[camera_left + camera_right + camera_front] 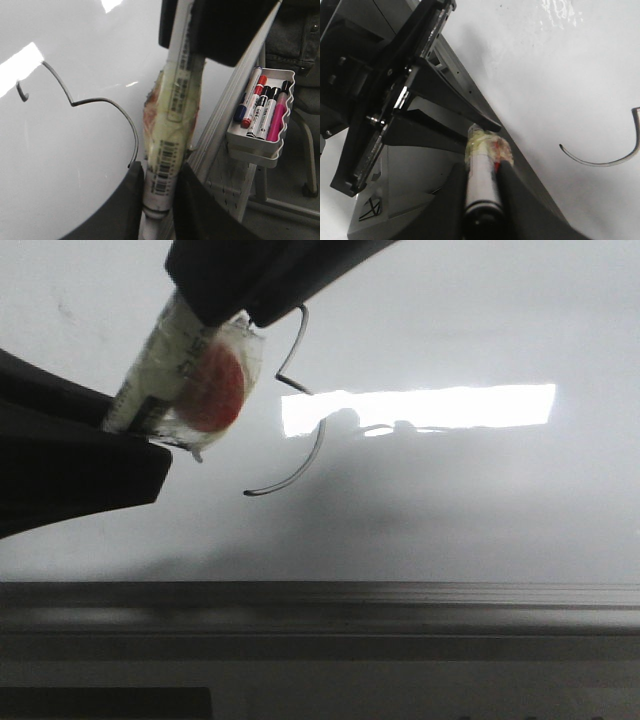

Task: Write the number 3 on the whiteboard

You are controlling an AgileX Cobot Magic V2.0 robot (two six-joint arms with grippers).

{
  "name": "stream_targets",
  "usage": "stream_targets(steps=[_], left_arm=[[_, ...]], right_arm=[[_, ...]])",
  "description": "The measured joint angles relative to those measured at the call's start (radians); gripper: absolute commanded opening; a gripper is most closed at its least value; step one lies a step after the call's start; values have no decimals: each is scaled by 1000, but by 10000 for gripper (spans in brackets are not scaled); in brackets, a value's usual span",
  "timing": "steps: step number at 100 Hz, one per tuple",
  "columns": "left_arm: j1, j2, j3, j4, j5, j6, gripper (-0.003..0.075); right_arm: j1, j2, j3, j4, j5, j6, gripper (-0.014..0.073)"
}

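Ink is showing on the whiteboard as a thin black 3, drawn tall, with a small hook at its upper start and an open lower curve. In the front view the digit is sitting just left of the bright rectangular reflection, its middle crossing that patch's left end. A grey ridged edge strip is running along the board's near side.

Both grippers are gripping the same marker, a pale barrel wrapped in clear tape with a red patch and barcode labels. The left gripper is holding it with a dark finger pressing on each side of the barrel. The right gripper is likewise clamping it between its fingers, near the taped, red-stained end, and the black body of the other arm is looming right beside it.

In the front view the marker is lying tilted just left of the 3. Its tip is hidden, so I cannot tell whether it is touching the board.

Beyond the board's edge, a white tray is holding several markers with blue, red, black and pink caps.
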Motion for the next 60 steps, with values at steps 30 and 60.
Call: stream_targets(steps=[30,60], left_arm=[[0,0,0,-142,-6,-54,-20],[0,13,-4,-788,-63,-73,-20]], right_arm=[[-4,-4,0,2,6,-4,653],[-46,-62,2,3,12,-6,667]])
